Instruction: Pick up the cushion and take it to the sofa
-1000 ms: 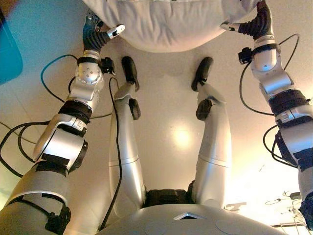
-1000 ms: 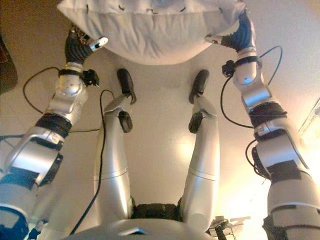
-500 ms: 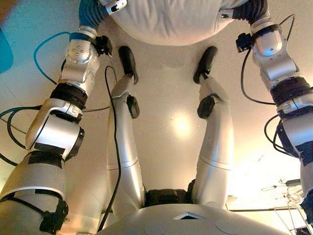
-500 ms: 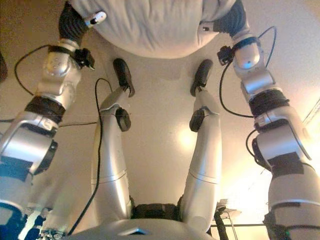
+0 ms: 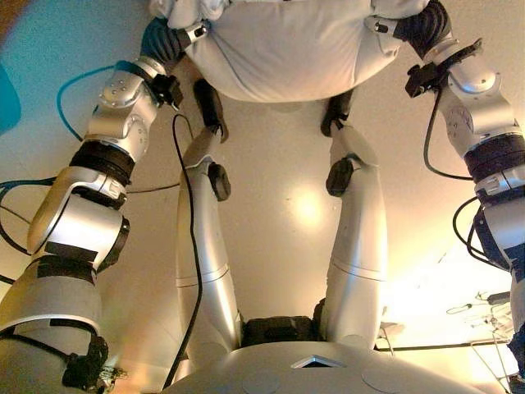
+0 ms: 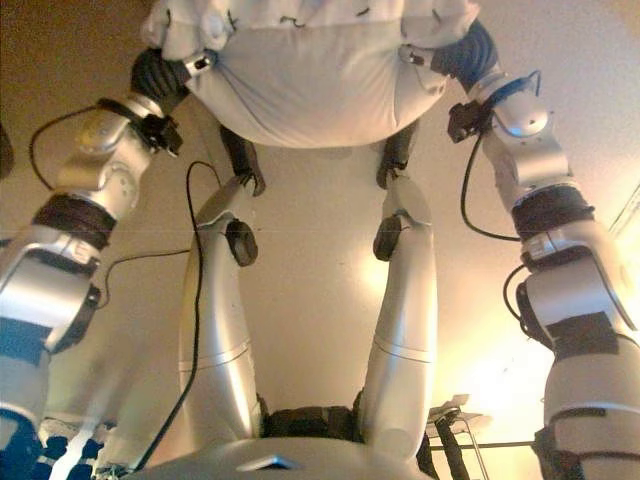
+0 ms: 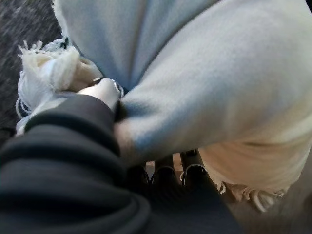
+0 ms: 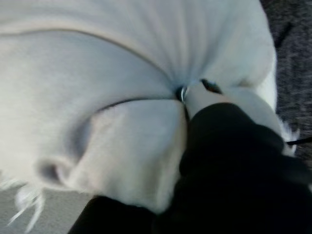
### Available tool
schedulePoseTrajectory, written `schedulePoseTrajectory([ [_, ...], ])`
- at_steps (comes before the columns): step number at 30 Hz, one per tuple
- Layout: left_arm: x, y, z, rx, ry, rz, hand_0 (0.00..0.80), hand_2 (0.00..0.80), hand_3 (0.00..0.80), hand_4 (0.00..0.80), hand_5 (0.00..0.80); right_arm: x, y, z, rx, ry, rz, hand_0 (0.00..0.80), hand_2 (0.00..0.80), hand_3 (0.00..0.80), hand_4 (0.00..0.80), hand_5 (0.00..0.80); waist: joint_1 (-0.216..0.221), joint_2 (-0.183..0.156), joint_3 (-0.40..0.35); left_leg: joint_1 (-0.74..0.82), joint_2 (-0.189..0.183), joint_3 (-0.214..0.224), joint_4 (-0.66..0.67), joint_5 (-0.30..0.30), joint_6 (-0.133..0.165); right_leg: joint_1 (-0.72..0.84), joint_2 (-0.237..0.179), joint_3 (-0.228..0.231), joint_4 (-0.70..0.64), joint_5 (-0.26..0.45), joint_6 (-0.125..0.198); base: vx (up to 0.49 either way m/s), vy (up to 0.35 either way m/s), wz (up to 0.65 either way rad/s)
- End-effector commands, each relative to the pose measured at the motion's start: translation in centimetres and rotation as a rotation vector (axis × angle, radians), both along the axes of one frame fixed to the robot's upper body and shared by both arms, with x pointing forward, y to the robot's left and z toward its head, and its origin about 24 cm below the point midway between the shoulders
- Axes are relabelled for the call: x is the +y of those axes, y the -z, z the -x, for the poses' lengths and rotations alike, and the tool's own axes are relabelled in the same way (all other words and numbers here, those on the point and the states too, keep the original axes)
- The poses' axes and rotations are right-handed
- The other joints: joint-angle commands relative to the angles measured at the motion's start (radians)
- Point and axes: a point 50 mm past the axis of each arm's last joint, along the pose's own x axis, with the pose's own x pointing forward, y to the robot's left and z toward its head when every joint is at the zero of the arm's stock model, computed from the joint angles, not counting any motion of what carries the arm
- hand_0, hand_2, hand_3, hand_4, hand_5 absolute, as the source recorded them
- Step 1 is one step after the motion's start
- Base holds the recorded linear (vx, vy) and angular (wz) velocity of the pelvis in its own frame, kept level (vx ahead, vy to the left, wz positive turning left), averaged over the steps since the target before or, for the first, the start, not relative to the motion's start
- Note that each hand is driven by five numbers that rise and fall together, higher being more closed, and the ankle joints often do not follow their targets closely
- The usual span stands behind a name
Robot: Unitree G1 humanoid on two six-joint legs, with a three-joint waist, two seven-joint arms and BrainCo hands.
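Note:
A plump white cushion with a fringed edge rests between my two hands, at the top of both eye views. My left hand grips its left side, thumb pressed into the cloth and fingers curled underneath. On the right side my right hand pinches the cloth, its thumb sunk in a fold. The cushion fills both wrist views, bulging over each hand. The sofa is not in view.
Pale floor lies below the cushion. A teal object shows at the left edge. A dark carpet-like surface shows past the cushion in the wrist views.
The cushion has come nearer and lower in the eye views. Both hands, open before, are now closing on it. The eye camera has stayed still.

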Motion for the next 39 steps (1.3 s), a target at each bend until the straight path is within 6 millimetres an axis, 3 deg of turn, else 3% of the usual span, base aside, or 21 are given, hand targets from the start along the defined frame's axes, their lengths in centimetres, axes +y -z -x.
schedulePoseTrajectory([
  [1,-7.1,-2.6,2.0,-0.196,0.367,0.051,0.8,0.8,0.8,0.8,0.8,5.3,-2.6,1.8,-0.148,-0.286,-0.004,0.8,0.8,0.8,0.8,0.8,0.014,0.054,-0.003,-0.019,-0.018,-0.055,-0.049,0.041,-0.059,0.022,0.027,-0.001,0.006,0.028,0.046,0.0,0.0,0.0],
  [7,-7.7,1.8,3.7,-0.155,0.396,0.113,0.8,0.8,0.8,0.8,0.8,4.4,0.9,3.0,-0.15,-0.249,-0.068,0.8,0.8,0.8,0.8,0.8,0.014,0.056,-0.003,0.086,-0.008,-0.05,-0.065,0.057,-0.066,0.129,0.026,-0.004,-0.017,0.04,0.046,0.01,-0.043,0.01],
  [8,-7.6,3.0,4.1,-0.134,0.393,0.121,0.8,0.8,0.8,0.8,0.8,4.4,2.0,3.4,-0.135,-0.248,-0.08,0.8,0.8,0.8,0.8,0.8,0.014,0.054,-0.003,0.138,-0.004,-0.055,-0.05,0.016,-0.075,0.179,0.027,-0.001,-0.002,0.003,0.054,-0.019,-0.062,-0.02],
  [9,-7.5,3.4,4.5,-0.138,0.396,0.13,0.8,0.8,0.8,0.8,0.8,4.3,2.4,3.8,-0.153,-0.248,-0.087,0.8,0.8,0.8,0.8,0.8,0.013,0.051,-0.003,0.154,-0.002,-0.047,-0.077,0.057,-0.068,0.193,0.024,-0.008,-0.037,0.045,0.047,0.079,-0.073,-0.04],
  [10,-7.4,4.7,5.1,-0.115,0.399,0.148,0.8,0.8,0.8,0.8,0.8,4.4,3.5,4.3,-0.137,-0.245,-0.098,0.8,0.8,0.8,0.8,0.8,0.014,0.049,-0.003,0.216,0.001,-0.053,-0.069,0.015,-0.077,0.25,0.024,-0.006,-0.028,0.007,0.056,-0.105,-0.073,-0.03],
  [11,-7.3,5.0,5.7,-0.124,0.405,0.168,0.8,0.8,0.8,0.8,0.8,4.3,3.9,4.9,-0.161,-0.248,-0.122,0.8,0.8,0.8,0.8,0.8,0.015,0.045,-0.003,0.249,-0.001,-0.045,-0.106,0.055,-0.067,0.278,0.018,-0.015,-0.07,0.047,0.052,-0.014,-0.087,0.0],
  [16,-7.0,7.4,8.6,-0.112,0.429,0.277,0.8,0.8,0.8,0.8,0.8,4.1,7.0,8.2,-0.203,-0.229,-0.205,0.8,0.8,0.8,0.8,0.8,0.018,0.018,-0.003,0.52,-0.006,-0.016,-0.194,0.05,-0.05,0.531,-0.005,-0.077,-0.162,0.045,0.06,-0.005,-0.11,0.01],
  [21,-7.0,9.0,11.4,-0.107,0.445,0.398,0.8,0.8,0.8,0.8,0.8,3.8,9.3,11.1,-0.199,-0.222,-0.248,0.8,0.8,0.8,0.8,0.8,0.036,-0.004,-0.003,0.845,-0.041,0.014,-0.312,0.034,-0.028,0.862,-0.014,-0.138,-0.289,0.036,0.065,0.104,-0.059,0.01],
  [27,-6.1,8.6,13.5,-0.178,0.389,0.522,0.8,0.8,0.8,0.8,0.8,3.6,8.7,13.3,-0.284,-0.234,-0.251,0.8,0.8,0.8,0.8,0.8,0.055,0.002,-0.11,1.082,-0.059,0.017,-0.454,0.037,-0.013,1.11,0.0,-0.177,-0.405,0.016,0.056,0.077,-0.033,0.01],
  [33,-5.5,8.3,15.3,-0.223,0.336,0.581,0.8,0.8,0.8,0.8,0.8,3.8,7.7,15.1,-0.365,-0.211,-0.294,0.8,0.8,0.8,0.8,0.8,0.066,0.002,-0.281,1.319,-0.045,0.022,-0.627,0.062,-0.009,1.359,0.038,-0.194,-0.553,0.019,0.045,0.181,-0.045,0.08],
  [39,-5.2,7.8,16.2,-0.262,0.303,0.597,0.8,0.8,0.8,0.8,0.8,4.2,6.9,16.4,-0.403,-0.238,-0.335,0.8,0.8,0.8,0.8,0.8,0.07,0.005,-0.402,1.463,-0.024,0.038,-0.719,0.064,-0.01,1.495,0.069,-0.197,-0.62,0.006,0.029,0.174,-0.051,0.0],
])
